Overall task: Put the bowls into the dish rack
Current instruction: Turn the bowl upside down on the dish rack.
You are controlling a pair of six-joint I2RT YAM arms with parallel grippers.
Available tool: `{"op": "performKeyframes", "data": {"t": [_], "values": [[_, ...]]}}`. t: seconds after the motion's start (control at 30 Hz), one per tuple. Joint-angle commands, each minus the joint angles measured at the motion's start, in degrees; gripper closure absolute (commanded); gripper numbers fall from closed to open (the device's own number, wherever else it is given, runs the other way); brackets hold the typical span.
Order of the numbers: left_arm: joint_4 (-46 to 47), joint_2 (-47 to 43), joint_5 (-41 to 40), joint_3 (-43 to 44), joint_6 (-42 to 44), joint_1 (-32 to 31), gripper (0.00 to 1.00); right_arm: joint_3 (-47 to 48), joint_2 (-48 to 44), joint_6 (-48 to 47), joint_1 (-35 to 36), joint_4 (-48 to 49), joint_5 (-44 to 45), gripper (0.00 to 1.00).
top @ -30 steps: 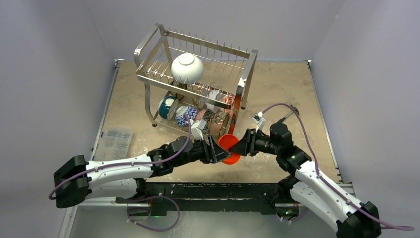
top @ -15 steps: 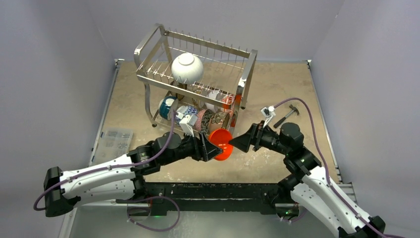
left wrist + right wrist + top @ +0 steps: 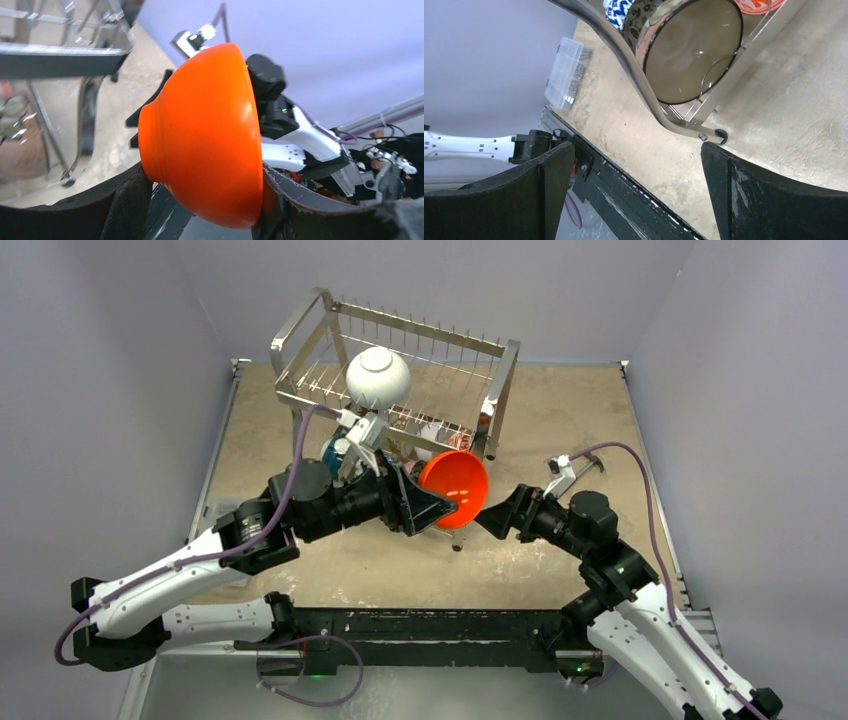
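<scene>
Aloft, one orange bowl (image 3: 455, 489) in left gripper (image 3: 436, 508); one white bowl (image 3: 378, 378) racked

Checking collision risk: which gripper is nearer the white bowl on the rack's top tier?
Left. The left gripper, holding the orange bowl, is just near-side of the white bowl; the right gripper hangs farther right.

An overhead camera looks down from behind both arms across the whole tabletop (image 3: 570, 430). The wrist cameras sit close; all three views share the dish rack (image 3: 503, 375).
</scene>
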Motion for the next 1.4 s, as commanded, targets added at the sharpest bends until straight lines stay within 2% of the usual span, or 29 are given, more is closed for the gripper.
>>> {"op": "performKeyframes", "data": {"t": [0.0,0.17,0.33,0.47,0.63,0.77,0.87,1.07,1.37], "values": [[2.4,6.3,6.5,9.0,4.2,0.0,1.0,-0.6,0.6,0.3,-0.2,0.2,0.6,0.02],[3.8,13.0,9.2,19.7,6.2,1.9,1.0,-1.2,1.4,-0.1,-0.2,0.6,-0.6,0.02],[6.2,18.0,16.7,27.3,5.1,11.7,1.0,-1.9,1.4,-0.3,-0.1,0.7,-1.2,0.02],[1.9,23.2,16.7,35.9,10.5,16.8,1.0,-2.5,1.4,-0.5,-0.1,0.8,-1.6,0.02],[-6.7,30.3,6.0,45.8,19.1,20.1,1.0,-2.9,2.2,-1.5,-0.1,0.8,-2.2,0.02],[-10.7,35.0,-6.8,51.4,30.2,20.4,1.0,-3.3,2.3,-1.8,-0.1,0.7,-2.2,0.02],[-12.2,37.9,-13.0,52.8,37.8,20.4,1.0,-3.6,2.2,-2.0,-0.1,0.7,-2.1,0.02],[-16.0,41.5,-17.4,54.1,46.3,20.4,1.0,-3.8,2.7,-2.6,-0.1,0.8,-1.6,0.02],[-23.5,43.4,-23.5,55.1,54.2,20.3,1.0,-4.4,4.2,-3.2,-0.1,1.1,-1.9,0.02]]}}
